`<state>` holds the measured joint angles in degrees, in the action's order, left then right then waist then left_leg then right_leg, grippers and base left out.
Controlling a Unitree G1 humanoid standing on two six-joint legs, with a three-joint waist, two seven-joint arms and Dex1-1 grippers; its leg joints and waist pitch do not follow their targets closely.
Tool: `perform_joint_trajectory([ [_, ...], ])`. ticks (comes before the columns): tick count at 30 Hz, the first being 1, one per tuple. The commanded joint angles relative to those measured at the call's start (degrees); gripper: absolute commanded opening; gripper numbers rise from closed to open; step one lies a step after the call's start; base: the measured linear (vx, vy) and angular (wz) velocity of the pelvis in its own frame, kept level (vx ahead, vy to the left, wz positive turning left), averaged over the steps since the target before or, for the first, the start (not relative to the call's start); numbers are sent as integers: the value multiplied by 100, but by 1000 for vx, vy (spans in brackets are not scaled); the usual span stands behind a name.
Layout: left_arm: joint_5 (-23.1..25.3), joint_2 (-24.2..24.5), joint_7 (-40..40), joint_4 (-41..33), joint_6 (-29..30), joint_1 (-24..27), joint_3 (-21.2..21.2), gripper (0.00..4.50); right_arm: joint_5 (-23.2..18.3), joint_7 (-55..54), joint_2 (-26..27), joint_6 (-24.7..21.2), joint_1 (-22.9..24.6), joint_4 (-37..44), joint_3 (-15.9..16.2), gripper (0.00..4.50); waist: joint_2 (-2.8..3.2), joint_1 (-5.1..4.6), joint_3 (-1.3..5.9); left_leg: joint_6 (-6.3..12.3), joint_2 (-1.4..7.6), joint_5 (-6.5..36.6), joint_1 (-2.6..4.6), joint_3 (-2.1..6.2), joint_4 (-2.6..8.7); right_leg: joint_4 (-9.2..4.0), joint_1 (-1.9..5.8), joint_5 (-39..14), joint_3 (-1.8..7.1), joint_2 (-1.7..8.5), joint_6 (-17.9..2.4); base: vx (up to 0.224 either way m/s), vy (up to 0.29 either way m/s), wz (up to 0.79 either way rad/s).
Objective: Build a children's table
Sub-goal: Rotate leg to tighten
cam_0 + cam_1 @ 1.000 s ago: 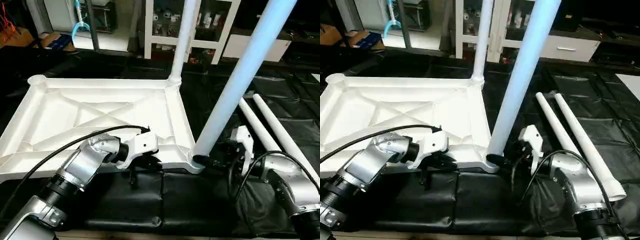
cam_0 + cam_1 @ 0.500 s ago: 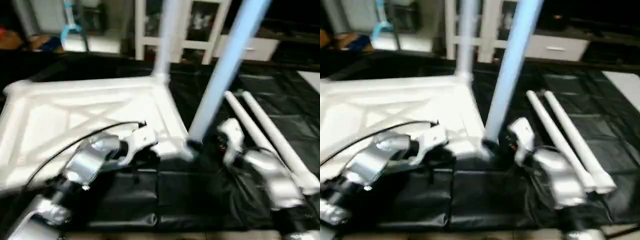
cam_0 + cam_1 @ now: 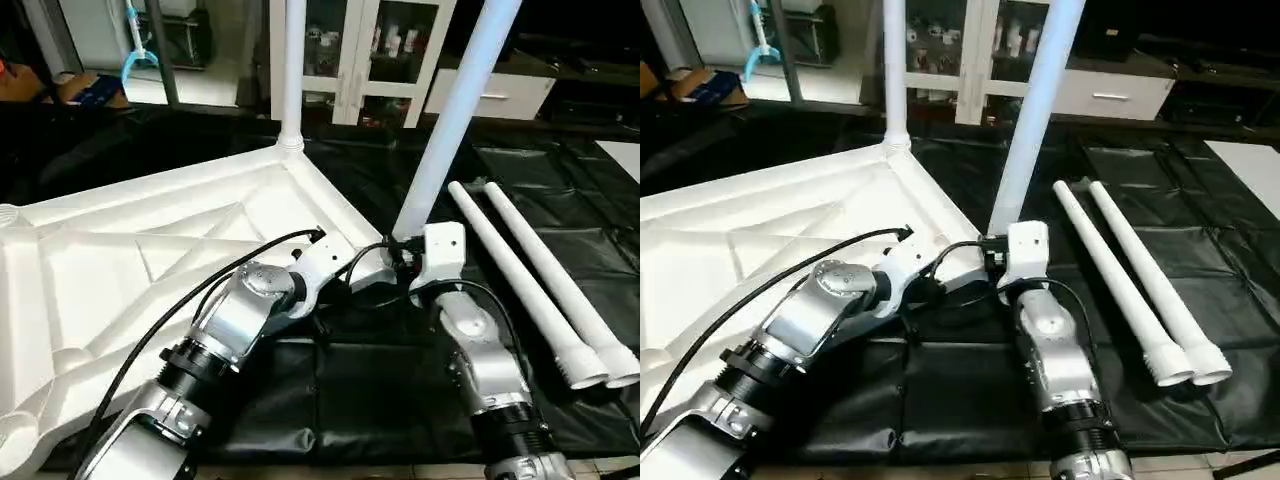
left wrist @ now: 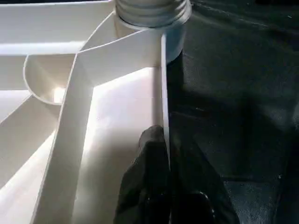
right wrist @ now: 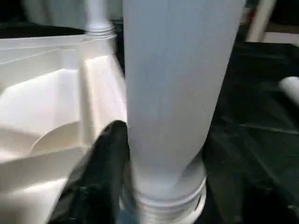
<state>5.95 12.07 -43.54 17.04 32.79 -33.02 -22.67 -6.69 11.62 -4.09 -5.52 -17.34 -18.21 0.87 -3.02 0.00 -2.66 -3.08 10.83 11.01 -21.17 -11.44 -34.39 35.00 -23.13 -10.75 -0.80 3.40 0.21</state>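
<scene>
Two legs stand upright in corner sockets of the tabletop (image 3: 130, 260), which lies underside up, ribs showing, on the black-covered counter (image 3: 400, 390). The far leg (image 3: 293, 70) rises from the far corner; the near leg (image 3: 450, 120) rises from the corner nearest both arms. Two loose legs (image 3: 545, 290) lie side by side on the counter, just beside the right arm, judged to be awaiting the remaining sockets.

Left gripper (image 4: 166, 186): fingers clenched on the tabletop's side wall close to the near socket, presumably to steady the tabletop.

Right gripper (image 5: 140, 186): one black finger (image 5: 110, 163) lies against the base of the near leg; fingers appear set around the tube, though a firm grip cannot be confirmed. Likely purpose: seating this leg in its socket.
</scene>
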Motion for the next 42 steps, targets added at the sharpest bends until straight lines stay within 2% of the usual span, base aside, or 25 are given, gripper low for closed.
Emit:
perform_joint_trajectory([
  [1, -8, 278, -430, -73, -644, 211, -217, 0, -197, 264, -177, -171, 142, 522, 129, 297, -15, 20, 321, 173, 203, 1158, 30, 125, 420, -443, 214, -1079, 188, 342, -910, 0, 0, 0],
  [2, -17, 332, -507, -96, -731, 236, -259, 0, -209, 276, -205, -226, 168, 583, 127, 297, -14, 23, 321, 172, 206, 1128, 35, 122, 420, -435, 209, -1047, 188, 341, -925, 0, 0, 0],
  [3, -84, 455, -746, -190, -909, 310, -315, 0, -370, 450, -287, -384, 219, 729, 78, 306, -43, 8, 311, 181, 206, 1146, 42, 109, 423, -443, 197, -1096, 190, 335, -951, 0, 0, 0],
  [4, -158, 573, -989, -289, -1073, 385, -363, 0, -551, 651, -372, -543, 267, 873, 25, 306, -25, 27, 310, 201, 199, 1192, 56, 119, 423, -444, 207, -1167, 185, 338, -948, 0, 0, 0],
  [7, -269, 780, -1338, -472, -1147, 493, -408, 0, -892, 1202, -597, -850, 335, 1042, -15, 335, 10, 33, 293, 136, 237, 1319, 79, 115, 445, -444, 175, -1280, 192, 334, -973, 0, 0, 0],
  [8, -415, 1055, -1802, -704, -1287, 615, -463, 0, -1140, 2026, -1010, -994, 406, 1124, -5, 346, 27, 42, 291, 130, 234, 1387, 101, 118, 444, -449, 165, -1297, 187, 328, -1011, 0, 0, 0],
  [9, -420, 1066, -1818, -712, -1286, 619, -465, 0, -1148, 2064, -1029, -993, 410, 1128, -3, 346, 33, 50, 290, 129, 248, 1383, 92, 117, 448, -443, 178, -1263, 198, 342, -1024, 0, 0, 0],
  [11, -505, 1217, -2049, -813, -1285, 660, -455, 0, -1262, 2848, -1462, -958, 492, 1187, 66, 346, 17, 55, 293, 150, 243, 1312, 62, 119, 449, -418, 205, -1102, 185, 338, -1098, 0, 0, 0],
  [12, -543, 1264, -2127, -843, -1275, 668, -436, 0, -1313, 3181, -1647, -933, 535, 1219, 100, 346, 30, 69, 286, 155, 252, 1317, 81, 111, 444, -429, 193, -1108, 191, 350, -1122, 0, 0, 0],
  [15, -697, 1371, -2408, -931, -1322, 670, -401, 0, -1464, 3852, -2048, -920, 614, 1206, 127, 346, 3, 89, 268, 198, 246, 1366, 71, 102, 437, -458, 184, -1334, 197, 368, -1138, 0, 0, 0],
  [21, -780, 1405, -2526, -943, -1339, 640, -339, 0, -1651, 4359, -2343, -1041, 637, 1095, 113, 346, -13, 142, 267, 184, 254, 1324, 85, 106, 432, -467, 170, -1534, 193, 370, -1111, 0, 0, 0],
  [23, -835, 1431, -2606, -990, -1323, 649, -361, 0, -1689, 4528, -2350, -1041, 590, 979, 141, 313, -25, 155, 277, 203, 248, 1231, 75, 104, 424, -454, 182, -1446, 190, 370, -1127, 0, 0, 0],
  [26, -844, 1430, -2622, -1027, -1291, 661, -368, 0, -1715, 4602, -2320, -1041, 588, 959, 156, 310, -24, 162, 286, 248, 250, 1110, 73, 104, 416, -430, 189, -1247, 185, 368, -1183, 0, 0, 0],
  [27, -844, 1430, -2622, -1027, -1291, 661, -368, 0, -1715, 4602, -2320, -1041, 588, 959, 156, 285, -25, 161, 286, 258, 250, 1097, 75, 101, 415, -429, 189, -1217, 185, 367, -1196, 0, 0, 0],
  [28, -832, 1432, -2617, -1017, -1299, 662, -359, 0, -1737, 4668, -2323, -1045, 592, 959, 163, 285, -27, 165, 285, 269, 248, 1078, 72, 98, 412, -426, 191, -1189, 185, 366, -1213, 0, 0, 0],
  [33, -789, 1429, -2577, -951, -1307, 634, -352, 0, -1686, 4620, -2314, -974, 589, 907, 165, 244, -25, 169, 280, 234, 250, 1145, 77, 102, 417, -441, 187, -1355, 185, 371, -1177, 0, 0, 0],
  [38, -662, 1252, -2183, -797, -1073, 526, -274, 0, -1102, 3414, -1929, -712, 443, 532, 54, 209, -28, 123, 264, 82, 234, 1296, 66, 116, 438, -466, 169, -1699, 175, 371, -1082, 0, 0, 0],
  [40, -599, 1070, -1838, -691, -804, 440, -193, 0, -957, 2777, -1674, -748, 400, 430, -27, 202, -23, 76, 253, -9, 234, 1404, 78, 119, 448, -483, 139, -1872, 183, 360, -1014, 0, 0, 0],
  [42, -457, 791, -1237, -540, -373, 305, -50, 0, -739, 1938, -1363, -886, 358, 371, -104, 197, -3, 44, 276, -79, 227, 1442, 86, 131, 444, -483, 143, -1899, 183, 362, -1001, 0, 0, 0],
])
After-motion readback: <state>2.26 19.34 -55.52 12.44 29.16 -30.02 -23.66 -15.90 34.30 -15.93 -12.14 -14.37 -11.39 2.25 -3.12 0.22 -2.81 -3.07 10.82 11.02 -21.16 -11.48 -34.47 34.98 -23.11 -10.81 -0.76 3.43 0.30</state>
